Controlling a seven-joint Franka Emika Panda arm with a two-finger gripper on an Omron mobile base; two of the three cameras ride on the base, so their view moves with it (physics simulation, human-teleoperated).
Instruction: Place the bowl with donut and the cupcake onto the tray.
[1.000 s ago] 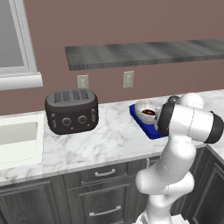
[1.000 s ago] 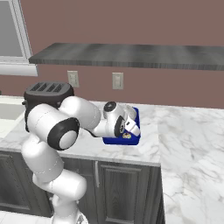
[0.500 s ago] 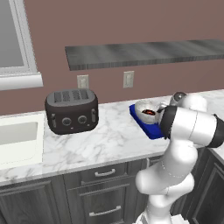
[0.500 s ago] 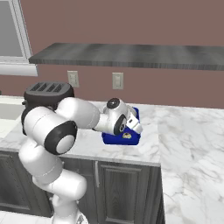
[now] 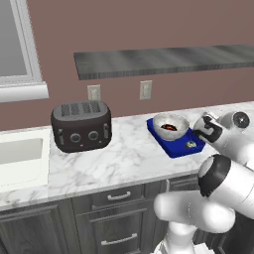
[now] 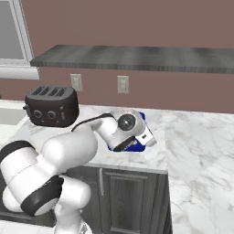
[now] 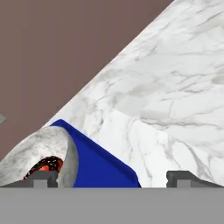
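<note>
Since a second ago the arm has drawn back from the tray toward the bench's right side, and the gripper [image 7: 112, 177] now hangs with its two tips spread wide, holding and touching nothing. On the left of the marble bench [image 5: 119, 158] stands the dark toaster [image 5: 81, 126], well apart from the rest. Right of it, the blue tray [image 5: 171, 144] lies near the wall and carries the bowl [image 5: 170, 127] with the donut [image 5: 169, 127] inside; the cupcake [image 5: 190, 144] sits on the tray's front corner, just beside the bowl. In the hand view the bowl's rim rises just by the left fingertip [image 7: 41, 178].
</note>
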